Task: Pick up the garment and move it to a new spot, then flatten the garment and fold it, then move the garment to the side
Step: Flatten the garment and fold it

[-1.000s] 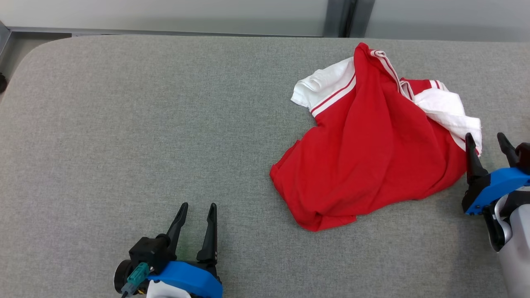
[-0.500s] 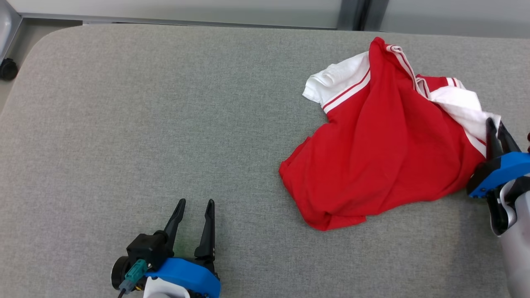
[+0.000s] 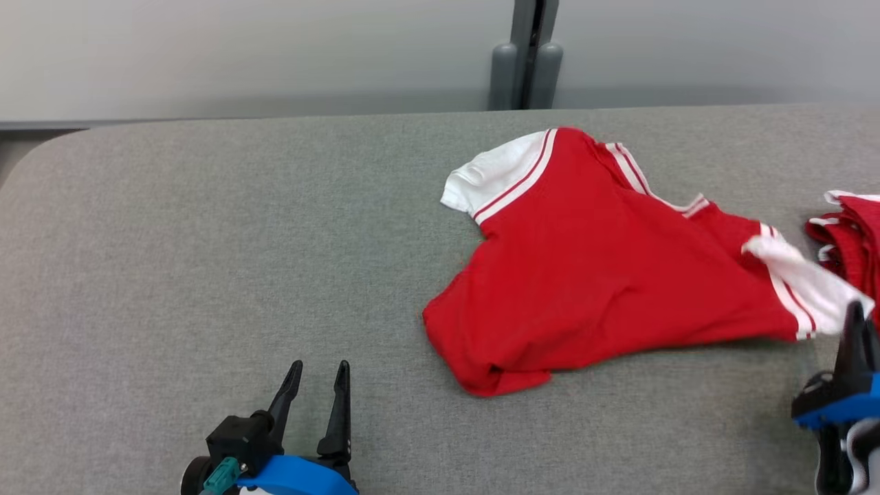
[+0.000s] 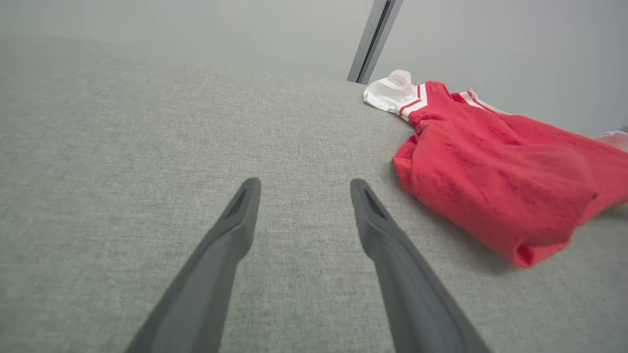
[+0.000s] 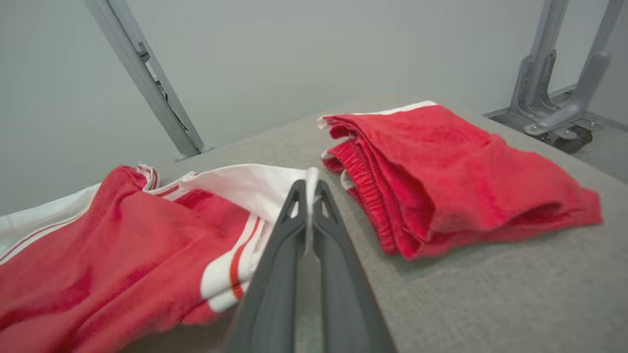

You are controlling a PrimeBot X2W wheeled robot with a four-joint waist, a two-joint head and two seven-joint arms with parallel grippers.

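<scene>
Item under inspection: 1 red T-shirt (image 3: 591, 275) with white sleeves and white stripe trim, lying rumpled on the grey fabric-covered counter (image 3: 206, 240), right of centre in the head view. Its hem end is bunched toward the near edge. 1 white sleeve (image 3: 491, 175) lies flat toward the far edge.

Right gripper (image 3: 856, 320): jaws closed together, pinching the edge of the other white sleeve (image 3: 804, 282) at the shirt's right end. The right wrist view confirms white cloth caught between the 2 dark fingers of this gripper (image 5: 309, 189). That end of the shirt is drawn out toward the gripper.

Left gripper (image 3: 318, 371): jaws spread wide, holding nothing, over bare counter at the near left, well apart from the shirt. The left wrist view shows grey fabric between its fingers (image 4: 304, 189) and the shirt (image 4: 490, 166) off to the right.

Surroundings: 1 folded red garment (image 3: 852, 234) with a ribbed band and white edging lies on the counter just beside the held sleeve, on its right. Whether the 2 touch cannot be told. A grey metal post (image 3: 526, 62) stands against the pale wall behind the counter. A wheeled metal frame (image 5: 554, 113) stands on the floor beyond the counter's right end.
</scene>
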